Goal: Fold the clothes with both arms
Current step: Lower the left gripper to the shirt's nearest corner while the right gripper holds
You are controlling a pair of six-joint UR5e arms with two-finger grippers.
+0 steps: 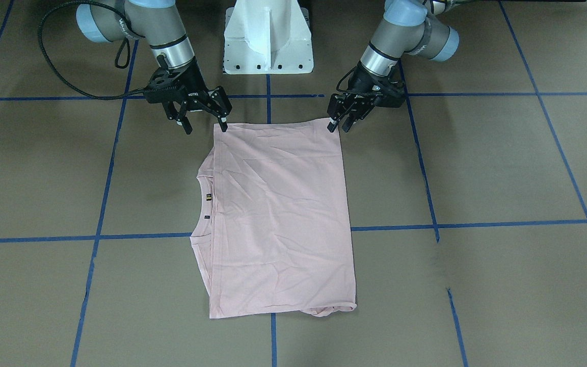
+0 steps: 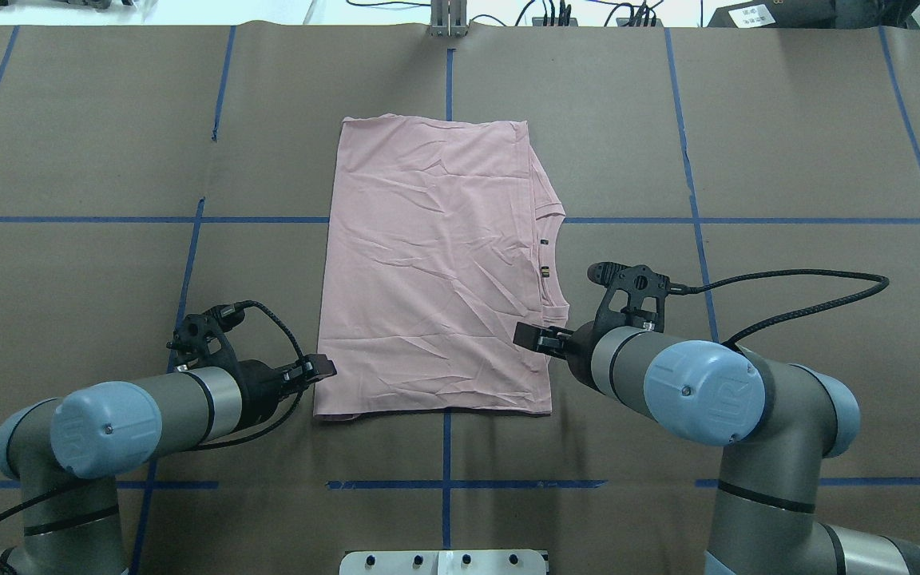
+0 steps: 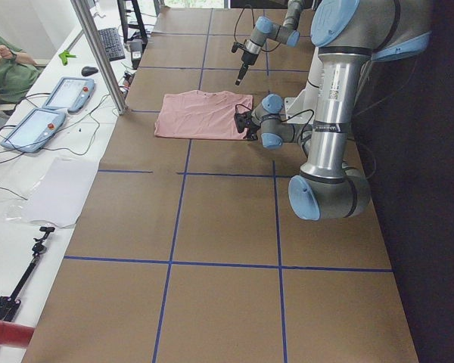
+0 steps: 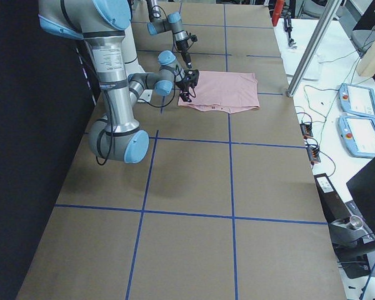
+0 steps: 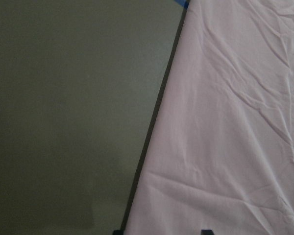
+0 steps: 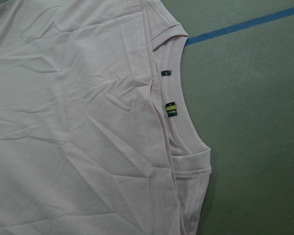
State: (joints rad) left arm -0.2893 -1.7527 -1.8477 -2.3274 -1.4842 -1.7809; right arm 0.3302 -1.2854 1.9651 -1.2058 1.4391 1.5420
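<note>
The clothes are one pale pink T-shirt (image 1: 278,214), folded into a rectangle with its plain side up and lying flat on the brown table. The neckline and its small label (image 6: 171,108) face the robot's right. My left gripper (image 1: 340,124) stands open at the shirt's near left corner; in the left wrist view the shirt (image 5: 225,122) edge runs between the fingertips. My right gripper (image 1: 205,125) is open wide at the near right corner, with one fingertip (image 1: 222,126) near the shoulder. In the overhead view the left gripper (image 2: 320,369) and right gripper (image 2: 530,336) flank the shirt (image 2: 436,263).
The white pedestal base (image 1: 268,41) stands between the arms. Blue tape lines (image 2: 109,219) cross the table. A black cable (image 2: 787,279) trails from the right wrist. Beyond the far edge are a metal post (image 3: 98,53), tablets (image 3: 32,128) and a seated person (image 3: 0,72).
</note>
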